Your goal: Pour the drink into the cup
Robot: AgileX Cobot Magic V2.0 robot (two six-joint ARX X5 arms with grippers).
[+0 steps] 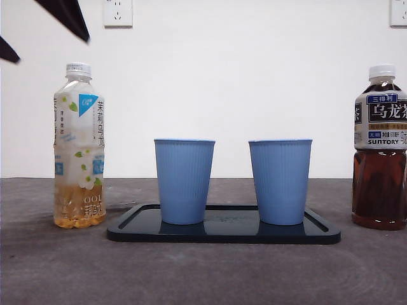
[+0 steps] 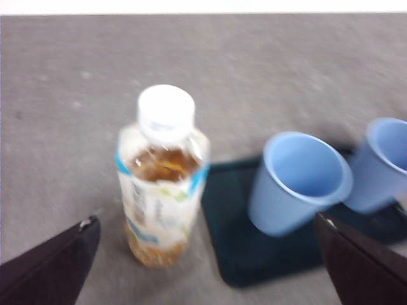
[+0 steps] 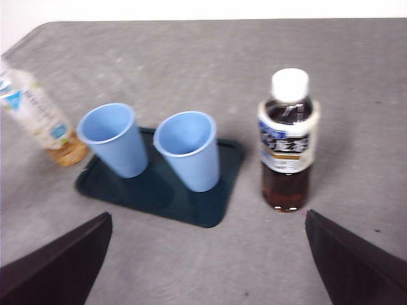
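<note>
Two bottles, two cups, one tray on grey counter (image 1: pixel 203 273).

Pale tea bottle (image 1: pixel 79 146): upright, long axis vertical, white cap up, standing on the counter just beside the tray's one end. Amber liquid fills only the bottom part. Label white with flowers and a blue patch; Chinese characters run down it, not legible.

Dark tea bottle (image 1: pixel 380 149): upright, cap up, well apart from the first, beyond the tray's other end. Nearly full. Label reads "SUNTORY" under large Chinese characters.

Two blue ribbed cups (image 1: pixel 184 181) (image 1: pixel 280 181): upright, mouths up, side by side on black tray (image 1: pixel 222 234), not touching.

Left pincer (image 2: pixel 206 267): jaws spread wide, empty, above the pale tea bottle.

Right pincer (image 3: pixel 206 267): jaws wide apart, empty, above the counter near the dark tea bottle.
</note>
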